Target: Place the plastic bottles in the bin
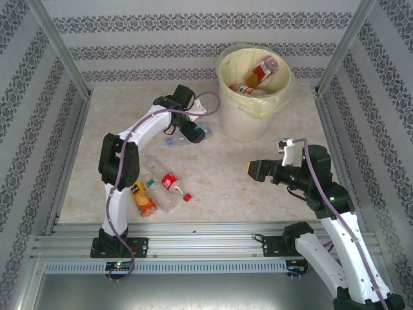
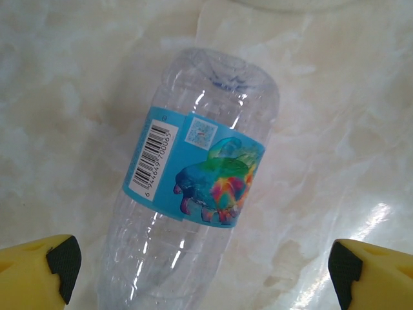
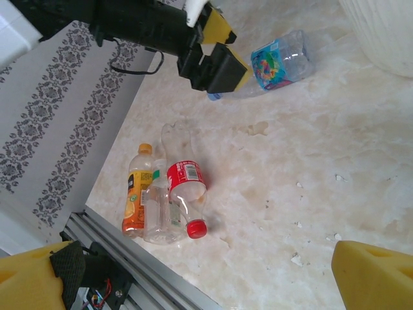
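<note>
In the top view your left gripper (image 1: 192,132) sits above centre, low over the marble-look table (image 1: 226,187), just left of the bin (image 1: 248,123); in the left wrist view its yellow fingers (image 2: 39,271) with black pads stand in the two lower corners, spread wide, pinching nothing. Between them, down the middle of that frame, lies a clear bottle with a blue label (image 2: 193,174); it is on its side, base end toward the top of the frame, and neither pad can be seen touching it.

Your right gripper (image 3: 203,271) is also spread wide and empty; its yellow tips sit in the lower corners of the right wrist view, held above the table with bare table below them.

As for the other bottles, three lie together at lower left of the top view, near the left arm's base: an orange-labelled bottle (image 1: 143,199), a clear one with a green cap (image 1: 158,192) touching it, and a red-labelled bottle with a red cap (image 1: 173,184) just beside that. All three are on their sides.

The bin stands at upper centre-right of the top view, its pale bag folded over the rim; inside you can see a bottle with a red and orange label (image 1: 261,71) leaning against the wall, and another with a red and white label (image 1: 244,89) lower down.
</note>
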